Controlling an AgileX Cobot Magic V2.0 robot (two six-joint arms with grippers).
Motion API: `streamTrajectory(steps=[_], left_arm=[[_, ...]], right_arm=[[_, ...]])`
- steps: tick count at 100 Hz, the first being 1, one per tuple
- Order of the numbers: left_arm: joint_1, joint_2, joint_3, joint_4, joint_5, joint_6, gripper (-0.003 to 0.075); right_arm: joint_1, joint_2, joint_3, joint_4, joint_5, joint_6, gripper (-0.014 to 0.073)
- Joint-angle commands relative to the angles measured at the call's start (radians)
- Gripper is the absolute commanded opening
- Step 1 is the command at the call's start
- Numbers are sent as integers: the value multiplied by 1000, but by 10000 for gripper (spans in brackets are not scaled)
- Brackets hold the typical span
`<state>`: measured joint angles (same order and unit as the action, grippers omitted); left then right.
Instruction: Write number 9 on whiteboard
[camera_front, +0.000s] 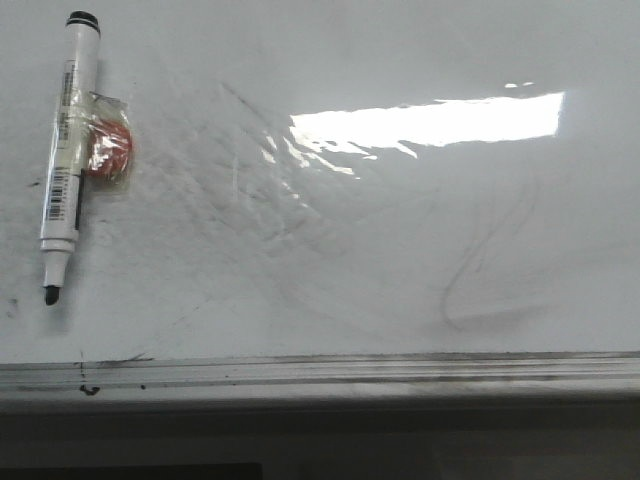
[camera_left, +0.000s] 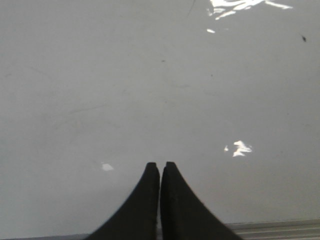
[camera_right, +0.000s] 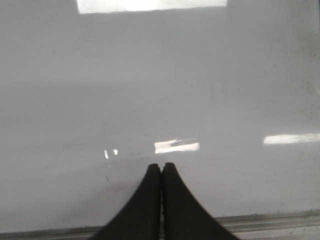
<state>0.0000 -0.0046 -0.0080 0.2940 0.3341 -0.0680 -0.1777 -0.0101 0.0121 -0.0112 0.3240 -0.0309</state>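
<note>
The whiteboard (camera_front: 330, 270) fills the front view, glossy white with grey erased smudges and a bright glare patch. No black number 9 shows on it; only a faint grey curved smear (camera_front: 480, 275) at the right. A white marker (camera_front: 65, 150) with a black cap end and bare black tip lies at the far left, with a red object (camera_front: 108, 148) taped to its side. Neither gripper shows in the front view. My left gripper (camera_left: 160, 166) is shut and empty over bare board. My right gripper (camera_right: 162, 166) is shut and empty over bare board.
A dirty grey metal rail (camera_front: 320, 372) runs along the board's near edge, also in the left wrist view (camera_left: 280, 229) and the right wrist view (camera_right: 270, 222). Below it is a dark strip (camera_front: 320, 450).
</note>
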Motion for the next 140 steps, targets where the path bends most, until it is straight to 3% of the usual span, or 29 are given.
streamTrajectory(steps=[1,38,69,85,97,105,120,127,140], left_arm=[[0,-28,41,70,-66,-3,-20],[0,-28,41,82,-206,-3,-20],[0,-28,41,82,-363,-3,-20],[0,-28,41,82,-524,-3,-20],[0,-28,41,82,-617,-3,-20],[0,-28,41,29,-649,-38,-20],[0,-17,22,-93,-627,-87,-21],[0,2,-25,-93,-565,-93,-21],[0,79,-170,-93,-319,-109,-21]], right_arm=[[-4,-21,10,-26,-19,-5,-63],[-4,-21,10,0,-138,-5,-63],[-4,-21,10,2,-445,-5,-63],[-4,-21,10,2,-549,-5,-63],[-1,-21,10,2,-549,10,-63],[4,-21,0,2,-527,101,-63],[54,-21,-76,2,-309,107,-63],[89,-15,-121,2,-215,107,-63],[140,60,-214,2,-69,107,-63]])
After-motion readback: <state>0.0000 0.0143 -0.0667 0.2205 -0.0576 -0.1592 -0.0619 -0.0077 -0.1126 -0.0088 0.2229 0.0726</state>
